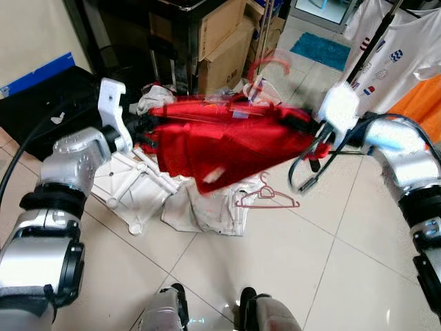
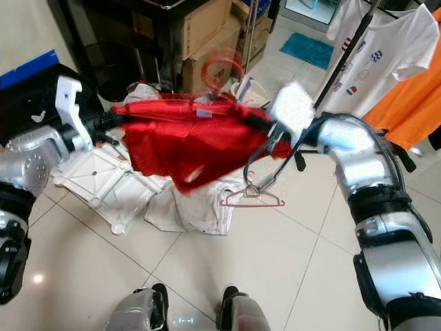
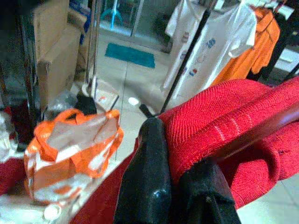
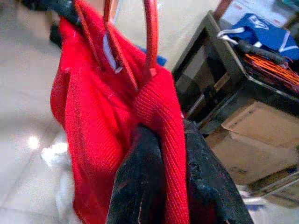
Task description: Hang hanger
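Observation:
A red knit sweater (image 1: pixel 220 141) hangs from my grippers, and in its neck is a red hanger whose hook (image 1: pixel 267 65) sticks up, blurred, above its collar. I hold it stretched between both arms over the floor. My left gripper (image 1: pixel 141 124) is shut on the sweater's left shoulder; in the left wrist view its black fingers (image 3: pixel 145 177) pinch the red knit (image 3: pixel 224 121). My right gripper (image 1: pixel 303 124) is shut on the other shoulder. The right wrist view shows that gripper's fingers (image 4: pixel 140 182) clamped on the knit, with the hanger's neck (image 4: pixel 150 37) rising beyond them.
A clothes rack pole (image 1: pixel 368 45) stands at the back right with a white T-shirt (image 1: pixel 393 48) and an orange garment (image 1: pixel 420 103). On the tiles below lie a pink hanger (image 1: pixel 265 196), white laundry (image 1: pixel 207 210) and a white plastic frame (image 1: pixel 134 189). Cardboard boxes (image 1: pixel 224 41) stand behind.

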Motion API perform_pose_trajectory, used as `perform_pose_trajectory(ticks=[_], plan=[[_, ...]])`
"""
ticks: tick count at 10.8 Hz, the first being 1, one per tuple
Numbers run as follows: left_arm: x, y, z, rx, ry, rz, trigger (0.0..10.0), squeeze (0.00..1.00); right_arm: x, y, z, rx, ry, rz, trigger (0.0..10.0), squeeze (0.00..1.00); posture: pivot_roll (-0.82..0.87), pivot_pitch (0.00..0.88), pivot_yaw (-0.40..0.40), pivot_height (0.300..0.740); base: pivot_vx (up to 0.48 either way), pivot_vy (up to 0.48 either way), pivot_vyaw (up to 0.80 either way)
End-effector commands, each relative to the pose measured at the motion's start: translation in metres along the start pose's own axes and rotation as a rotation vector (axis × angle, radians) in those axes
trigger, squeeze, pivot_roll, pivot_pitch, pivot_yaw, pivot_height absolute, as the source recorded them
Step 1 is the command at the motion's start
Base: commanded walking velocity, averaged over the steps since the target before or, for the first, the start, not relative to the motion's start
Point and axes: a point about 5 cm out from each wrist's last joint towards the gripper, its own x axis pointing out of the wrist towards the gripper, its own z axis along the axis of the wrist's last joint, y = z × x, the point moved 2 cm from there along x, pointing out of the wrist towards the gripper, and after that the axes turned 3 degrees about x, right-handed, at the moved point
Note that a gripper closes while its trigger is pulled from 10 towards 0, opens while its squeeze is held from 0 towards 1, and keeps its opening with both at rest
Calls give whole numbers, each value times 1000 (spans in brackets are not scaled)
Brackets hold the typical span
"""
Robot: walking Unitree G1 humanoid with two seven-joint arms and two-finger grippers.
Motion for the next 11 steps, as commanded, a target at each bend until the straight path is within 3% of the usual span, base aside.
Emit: perform_pose_trajectory(ticks=[1, 2, 3, 5, 11], plan=[[-75, 71, -15, -90, 41, 403, 0, 0, -96, -63, -12, 192, -17, -440, 0, 0, -106, 161, -52, 740, 0, 0, 0], [-69, 66, -17, -104, 26, 395, 0, 0, -90, -57, -13, 274, -81, -395, 0, 0, -106, 161, -53, 740, 0, 0, 0], [-66, 64, -19, -110, 17, 396, 0, 0, -90, -52, -18, 301, -78, -378, 0, 0, -106, 161, -53, 740, 0, 0, 0], [-62, 61, -18, -137, -20, 378, 0, 0, -93, -54, -16, 401, -152, -386, 0, 0, -108, 164, -52, 740, 0, 0, 0], [-62, 61, -18, -137, -20, 378, 0, 0, -93, -54, -16, 401, -152, -386, 0, 0, -108, 164, -52, 740, 0, 0, 0]])
